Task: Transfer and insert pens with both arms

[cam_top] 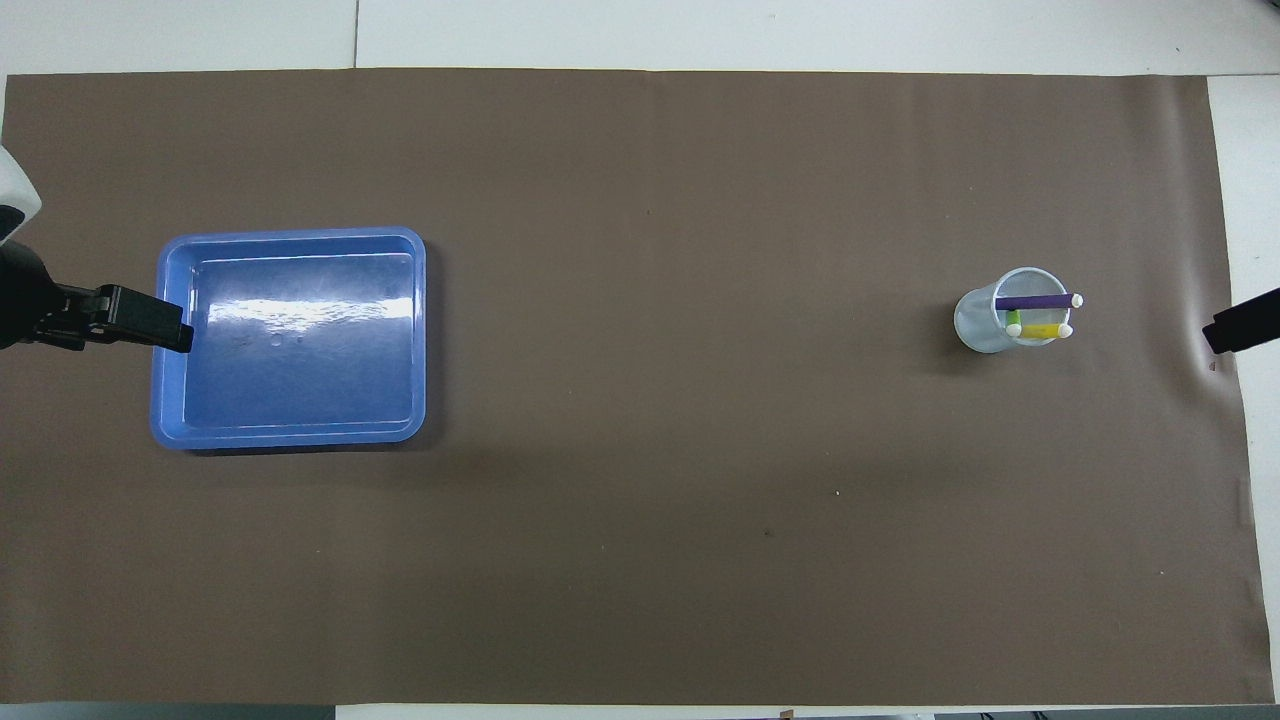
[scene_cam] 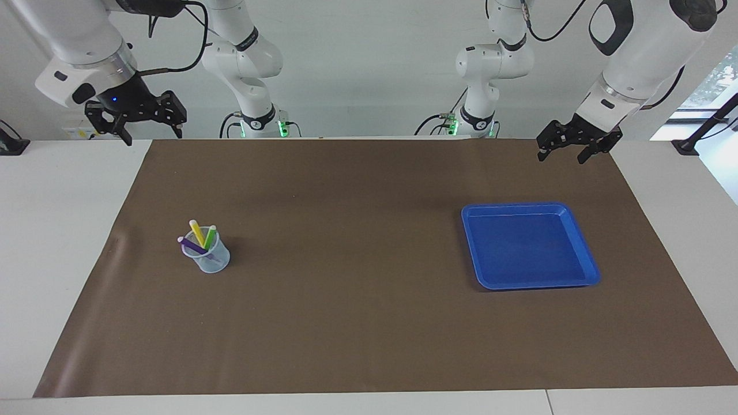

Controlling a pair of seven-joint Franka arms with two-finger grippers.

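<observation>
Three pens stand cap end up in a clear cup (scene_cam: 212, 260) on the brown mat toward the right arm's end: yellow pen (scene_cam: 197, 231), green pen (scene_cam: 210, 236), purple pen (scene_cam: 191, 245). In the overhead view the purple pen (cam_top: 1035, 301), yellow pen (cam_top: 1045, 330) and green pen (cam_top: 1013, 322) lean in the cup (cam_top: 975, 320). My right gripper (scene_cam: 153, 135) hangs open and empty, high over the mat's edge. My left gripper (scene_cam: 564, 154) hangs open and empty, high up at the left arm's end; its tip (cam_top: 175, 335) overlaps the tray's edge from above.
An empty blue tray (scene_cam: 530, 206) lies on the mat toward the left arm's end, also in the overhead view (cam_top: 290, 233). The brown mat (scene_cam: 357, 259) covers most of the white table. My right gripper's tip (cam_top: 1225, 335) shows at the overhead view's edge.
</observation>
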